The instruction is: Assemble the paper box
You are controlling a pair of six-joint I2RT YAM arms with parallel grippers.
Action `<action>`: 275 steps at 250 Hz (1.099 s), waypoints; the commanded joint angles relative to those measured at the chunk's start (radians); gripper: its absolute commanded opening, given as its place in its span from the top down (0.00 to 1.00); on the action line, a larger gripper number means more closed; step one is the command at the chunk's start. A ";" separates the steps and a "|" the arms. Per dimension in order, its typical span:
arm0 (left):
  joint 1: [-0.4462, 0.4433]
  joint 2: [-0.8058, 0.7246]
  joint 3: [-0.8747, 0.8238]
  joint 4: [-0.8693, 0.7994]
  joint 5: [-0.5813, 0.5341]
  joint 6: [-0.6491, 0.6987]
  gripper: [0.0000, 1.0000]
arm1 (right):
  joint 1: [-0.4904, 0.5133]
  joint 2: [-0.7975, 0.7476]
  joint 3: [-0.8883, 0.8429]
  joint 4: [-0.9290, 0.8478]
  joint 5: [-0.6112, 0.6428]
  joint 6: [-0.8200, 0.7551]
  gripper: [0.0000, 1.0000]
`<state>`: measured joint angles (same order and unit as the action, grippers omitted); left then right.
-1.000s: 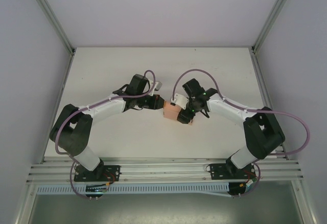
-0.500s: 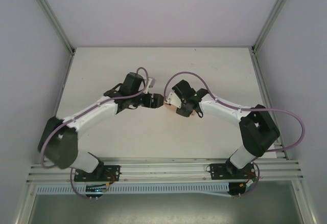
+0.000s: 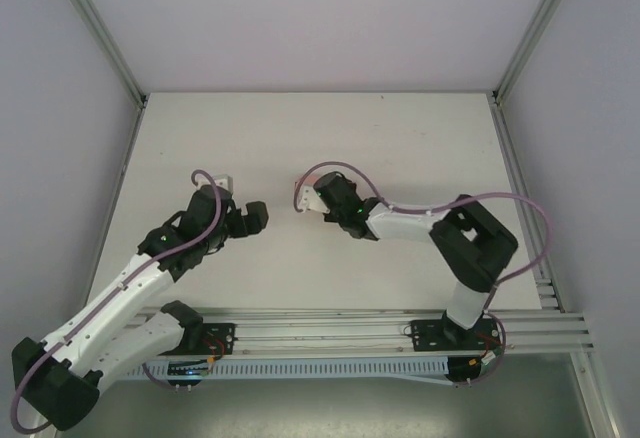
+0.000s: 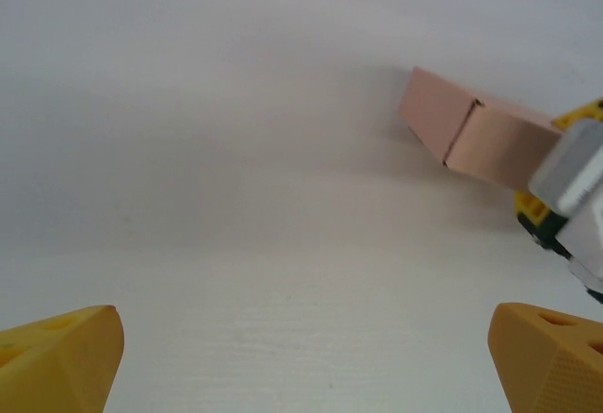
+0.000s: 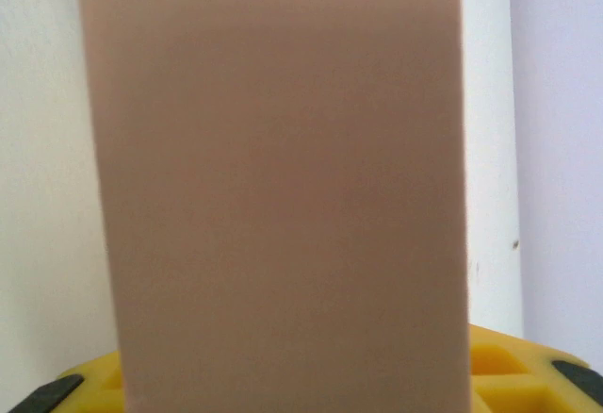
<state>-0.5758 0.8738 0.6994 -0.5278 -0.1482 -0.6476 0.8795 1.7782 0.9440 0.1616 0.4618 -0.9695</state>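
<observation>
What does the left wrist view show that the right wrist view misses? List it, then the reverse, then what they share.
Left wrist: the left tool open above the table; two faces of the paper box meeting at a seam. Right wrist: one flat box face close up, a lavender wall. Shared: the box, the right tool gripping it, white table.

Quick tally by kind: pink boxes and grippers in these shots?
paper box: 1
grippers: 2, left gripper and right gripper
Total: 3
</observation>
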 commanded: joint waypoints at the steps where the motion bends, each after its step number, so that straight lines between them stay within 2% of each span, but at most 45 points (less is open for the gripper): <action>1: 0.001 0.015 -0.048 -0.004 0.057 -0.073 0.02 | 0.028 0.084 -0.042 0.228 0.084 -0.148 0.54; 67: 0.001 0.024 -0.078 0.007 0.067 -0.087 0.01 | 0.061 0.119 -0.106 0.310 0.113 -0.103 0.43; 116: 0.001 0.013 -0.075 0.012 0.073 -0.071 0.02 | 0.076 0.106 -0.127 0.286 0.130 -0.066 0.27; 149: 0.001 0.004 -0.069 0.001 0.062 -0.062 0.01 | 0.084 0.075 -0.112 0.139 0.087 -0.012 0.15; 188: 0.001 0.007 -0.056 0.000 0.067 -0.046 0.01 | 0.086 0.018 -0.037 -0.164 -0.001 0.073 0.10; 194: 0.001 0.009 -0.053 -0.001 0.065 -0.044 0.01 | 0.085 0.009 -0.025 -0.215 -0.021 0.082 0.06; 213: 0.001 0.016 -0.044 -0.002 0.066 -0.034 0.01 | 0.085 -0.024 0.020 -0.348 -0.074 0.115 0.01; 247: 0.002 0.030 -0.029 0.000 0.070 -0.020 0.02 | 0.083 -0.066 0.098 -0.553 -0.170 0.157 0.01; 275: 0.000 0.044 -0.024 0.006 0.078 -0.012 0.02 | 0.078 -0.104 0.116 -0.587 -0.211 0.174 0.01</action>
<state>-0.5758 0.9043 0.6365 -0.5240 -0.0860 -0.6846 0.9577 1.7416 1.0252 -0.2481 0.3435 -0.8528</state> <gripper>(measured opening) 0.985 0.989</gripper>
